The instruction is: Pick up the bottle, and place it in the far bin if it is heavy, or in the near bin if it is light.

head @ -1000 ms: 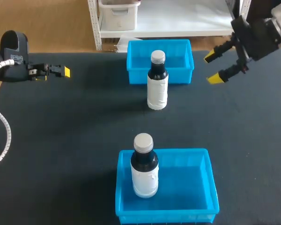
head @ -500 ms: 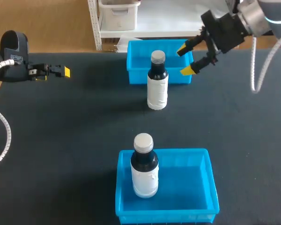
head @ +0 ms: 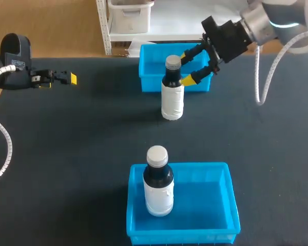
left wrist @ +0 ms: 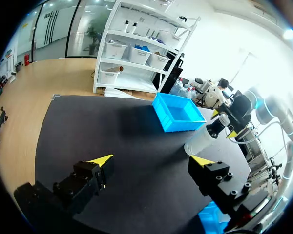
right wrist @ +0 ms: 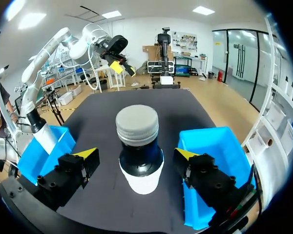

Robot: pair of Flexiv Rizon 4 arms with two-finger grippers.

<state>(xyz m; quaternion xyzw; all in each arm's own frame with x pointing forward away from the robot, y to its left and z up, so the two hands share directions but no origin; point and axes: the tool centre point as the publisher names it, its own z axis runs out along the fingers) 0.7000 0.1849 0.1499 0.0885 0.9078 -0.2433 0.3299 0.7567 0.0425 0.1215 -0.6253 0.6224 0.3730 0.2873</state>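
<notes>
A dark bottle (head: 172, 91) with a white label and grey cap stands upright on the black table (head: 82, 143), just in front of the far blue bin (head: 150, 67). My right gripper (head: 189, 66) is open, its yellow tips on either side of the bottle's neck without touching it. In the right wrist view the bottle (right wrist: 139, 146) stands between the spread fingers (right wrist: 85, 155). A second, similar bottle (head: 158, 182) stands in the near blue bin (head: 205, 205). My left gripper (head: 69, 78) rests open at the far left, nothing between its tips (left wrist: 151, 161).
In the left wrist view the table bottle (left wrist: 199, 141), far bin (left wrist: 178, 113) and right gripper (left wrist: 224, 126) lie well ahead. In the right wrist view the far bin (right wrist: 212, 161) is beside one finger and the near bin (right wrist: 41, 153) beyond the other.
My right arm has swung left from the table's right edge toward the bottle, and its open fingers now flank the neck. The left arm and both bottles have not moved.
</notes>
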